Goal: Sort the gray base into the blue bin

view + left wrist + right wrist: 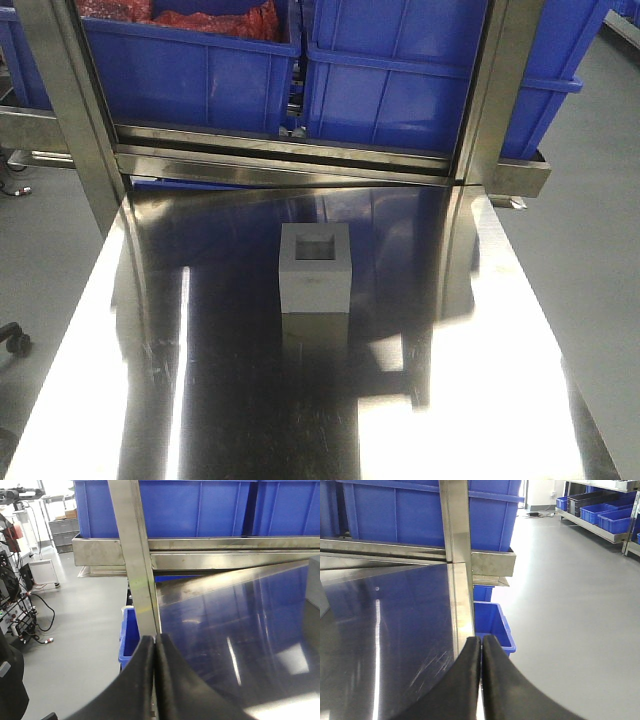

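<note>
One gray base (314,280): matte, cube-shaped, square recess facing up. It stands alone near the middle of the steel table (150,400).

Handling, as judged: rigid, fairly light, not fragile. The flat matte sides should grip well.

Suggested hold: pinch two opposite outer walls, or one wall through the recess.

One blue bin (400,95) sits on the rack behind, contents hidden. A second bin (190,80) beside it holds red material. Which one is meant cannot be told.

Left gripper (154,642): pads pressed together, empty.

Right gripper (481,642): likewise closed, empty.
</note>
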